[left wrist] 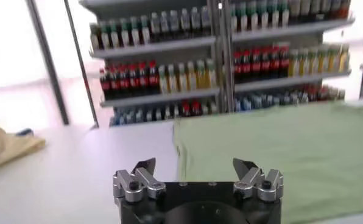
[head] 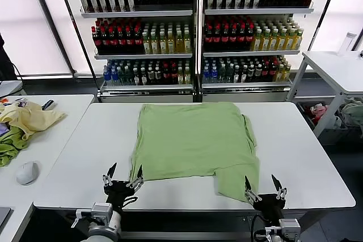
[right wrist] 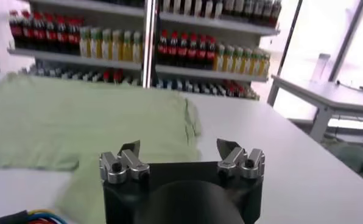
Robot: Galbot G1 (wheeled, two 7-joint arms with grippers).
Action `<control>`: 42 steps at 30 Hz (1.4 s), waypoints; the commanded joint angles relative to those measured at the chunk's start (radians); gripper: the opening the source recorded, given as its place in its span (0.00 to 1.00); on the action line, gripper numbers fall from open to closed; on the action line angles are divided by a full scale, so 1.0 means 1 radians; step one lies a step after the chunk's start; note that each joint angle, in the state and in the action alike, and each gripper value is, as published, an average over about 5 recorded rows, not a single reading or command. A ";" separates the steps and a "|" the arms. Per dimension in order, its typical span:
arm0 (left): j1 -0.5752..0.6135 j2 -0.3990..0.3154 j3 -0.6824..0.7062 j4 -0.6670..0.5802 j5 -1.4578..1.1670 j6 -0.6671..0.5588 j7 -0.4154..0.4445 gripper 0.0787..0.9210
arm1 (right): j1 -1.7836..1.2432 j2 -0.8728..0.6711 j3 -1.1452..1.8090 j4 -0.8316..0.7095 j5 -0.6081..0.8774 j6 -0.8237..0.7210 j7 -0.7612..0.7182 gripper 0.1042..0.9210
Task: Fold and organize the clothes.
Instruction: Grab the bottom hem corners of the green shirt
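We see shirt (head: 193,143) spread on surface (head: 300,157), sleeve flap at 5 o'clock; folding barely begun. Left gripper (head: 122,181), right gripper (head: 263,190) near edge, fingers apart, empty.

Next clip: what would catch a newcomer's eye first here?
A light green shirt lies spread on the middle of the white table. Behind it stand shelves of bottled drinks. At the near table edge, the left gripper and the right gripper wait with jaws open, neither touching the shirt.
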 commanded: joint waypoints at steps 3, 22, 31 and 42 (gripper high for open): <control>-0.161 0.029 0.042 0.188 -0.066 0.105 -0.051 0.88 | 0.000 0.002 -0.008 -0.041 0.005 -0.050 0.007 0.88; -0.066 0.033 0.051 0.156 -0.167 0.107 -0.059 0.65 | 0.033 0.006 -0.019 -0.077 0.146 -0.062 -0.010 0.59; -0.065 0.050 0.024 0.170 -0.237 0.107 -0.058 0.35 | 0.041 -0.006 -0.016 -0.074 0.167 -0.055 -0.028 0.27; -0.047 0.074 -0.011 0.033 -0.369 0.060 -0.033 0.04 | 0.038 -0.030 0.007 -0.021 0.170 0.056 -0.084 0.03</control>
